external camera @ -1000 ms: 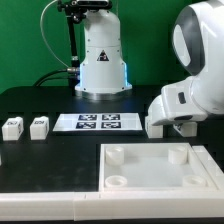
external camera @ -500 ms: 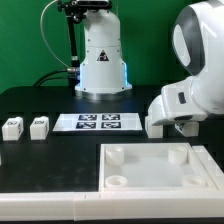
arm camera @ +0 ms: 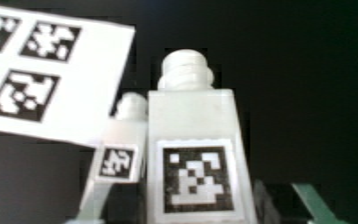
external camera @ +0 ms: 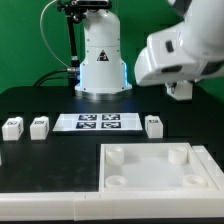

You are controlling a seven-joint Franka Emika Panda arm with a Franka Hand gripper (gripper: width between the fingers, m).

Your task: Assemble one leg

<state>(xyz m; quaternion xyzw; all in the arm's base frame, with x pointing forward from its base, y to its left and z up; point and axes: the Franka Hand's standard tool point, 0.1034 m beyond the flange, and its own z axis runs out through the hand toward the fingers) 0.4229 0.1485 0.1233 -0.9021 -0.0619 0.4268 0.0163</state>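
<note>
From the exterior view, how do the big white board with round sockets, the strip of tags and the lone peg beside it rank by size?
1. the socket board: clearly largest, though also nearest the camera.
2. the marker board.
3. the leg: smallest.

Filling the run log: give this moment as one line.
end effector: closed on a leg, aloft | another leg: upright, exterior view's right of marker board
</note>
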